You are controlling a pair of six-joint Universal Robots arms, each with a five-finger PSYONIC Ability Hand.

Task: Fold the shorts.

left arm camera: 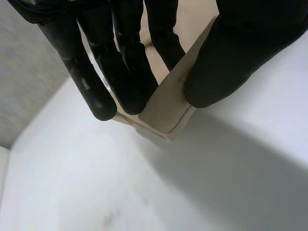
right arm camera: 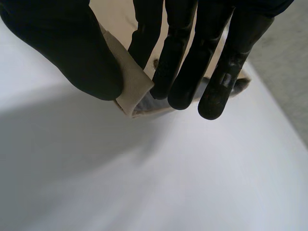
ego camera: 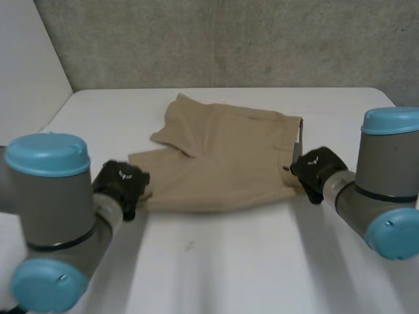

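Fingers (left arm camera: 126, 72) against thumb, both sides: pinches near leg-hem corner of shorts (ego camera: 222, 163) with left hand (ego camera: 123, 183), near waistband corner with right hand (ego camera: 318, 170). Lies spread on table (ego camera: 229, 261), long axis running hand to hand, bulk of cloth beyond both hands toward far edge. Likely calls for carrying near edge away onto far edge, both hands level.

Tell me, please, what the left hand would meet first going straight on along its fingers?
Probably the white table, just past the corner of the tan cloth shorts the black left hand pinches.
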